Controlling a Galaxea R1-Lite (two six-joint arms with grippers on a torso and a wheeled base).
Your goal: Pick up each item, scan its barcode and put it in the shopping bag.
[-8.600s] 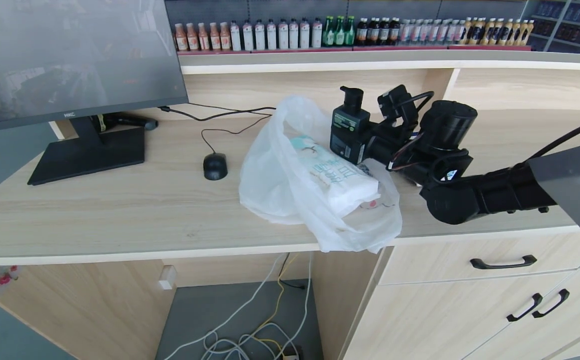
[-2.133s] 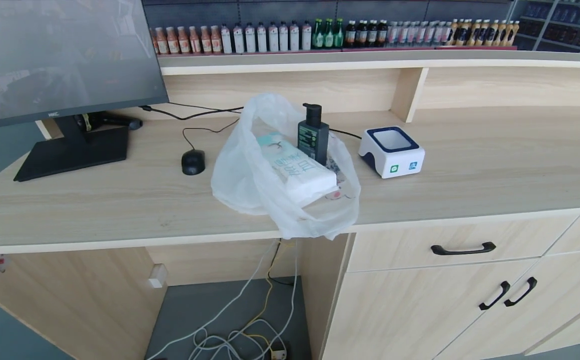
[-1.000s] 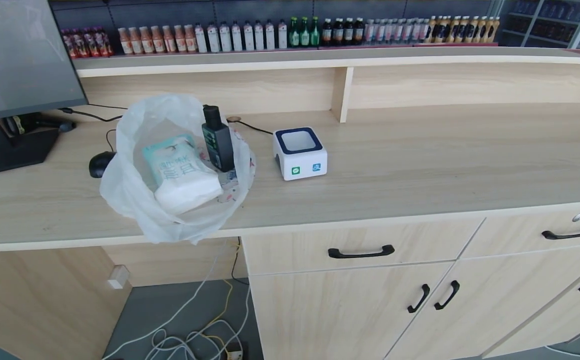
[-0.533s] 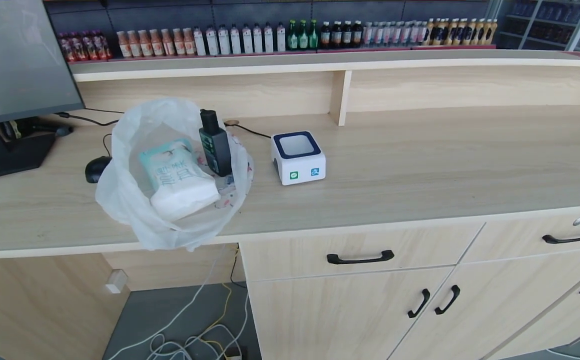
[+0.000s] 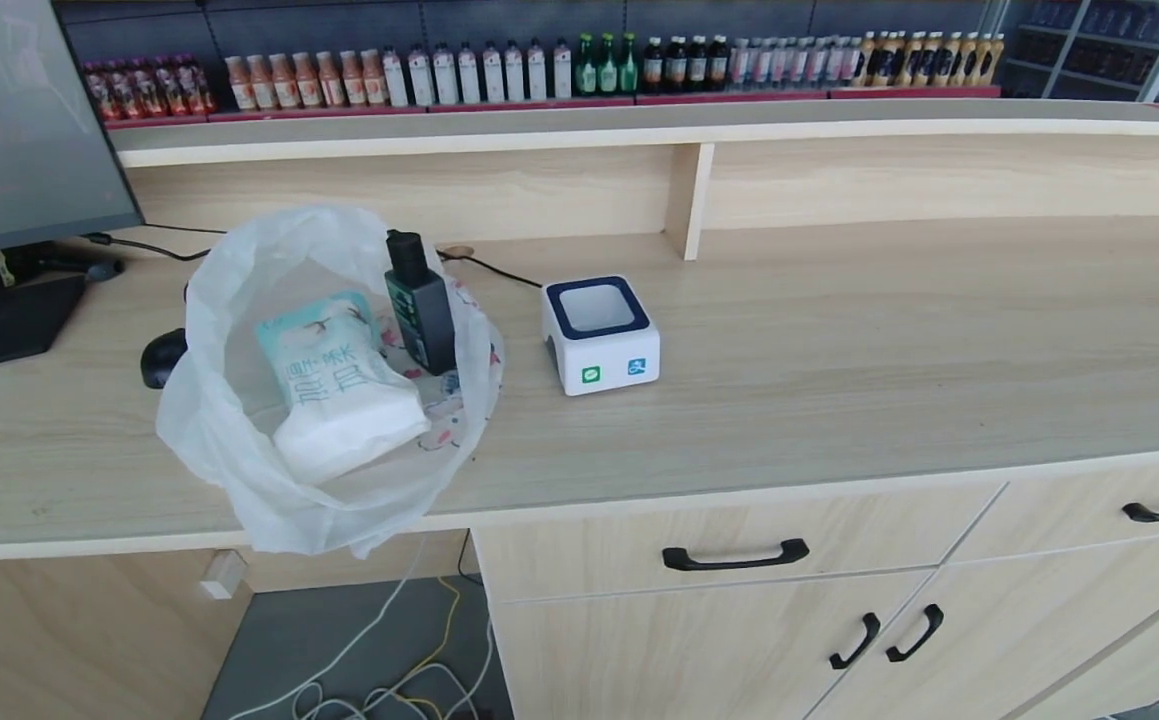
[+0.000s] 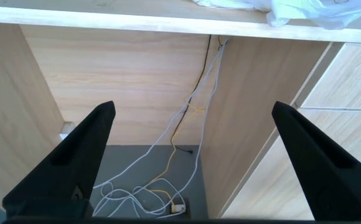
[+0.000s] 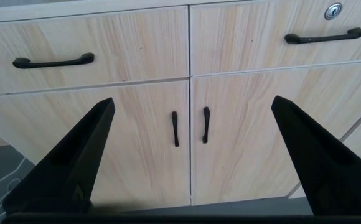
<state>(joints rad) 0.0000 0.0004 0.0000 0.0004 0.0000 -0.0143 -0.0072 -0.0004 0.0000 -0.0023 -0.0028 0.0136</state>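
Observation:
A translucent white shopping bag (image 5: 239, 470) lies open on the wooden counter (image 5: 839, 340), its lip hanging over the front edge. Inside it a white and teal tissue pack (image 5: 334, 385) lies flat and a dark pump bottle (image 5: 419, 305) stands upright. A white box scanner (image 5: 599, 335) sits just right of the bag. My left gripper (image 6: 193, 109) is open below the counter, facing the leg space, with the bag's edge (image 6: 311, 9) above it. My right gripper (image 7: 193, 102) is open, empty, facing the cabinet doors.
A monitor (image 5: 19, 110) and a black mouse (image 5: 161, 357) stand left of the bag. Bottles line the back shelf (image 5: 559, 70). Drawers and doors with black handles (image 5: 734, 555) sit under the counter. Loose cables (image 6: 162, 186) lie on the floor.
The head camera has swung right, so everything sits further left. Earlier my right gripper held the pump bottle over the bag; now the bottle stands in the bag and the arm is gone from above the counter.

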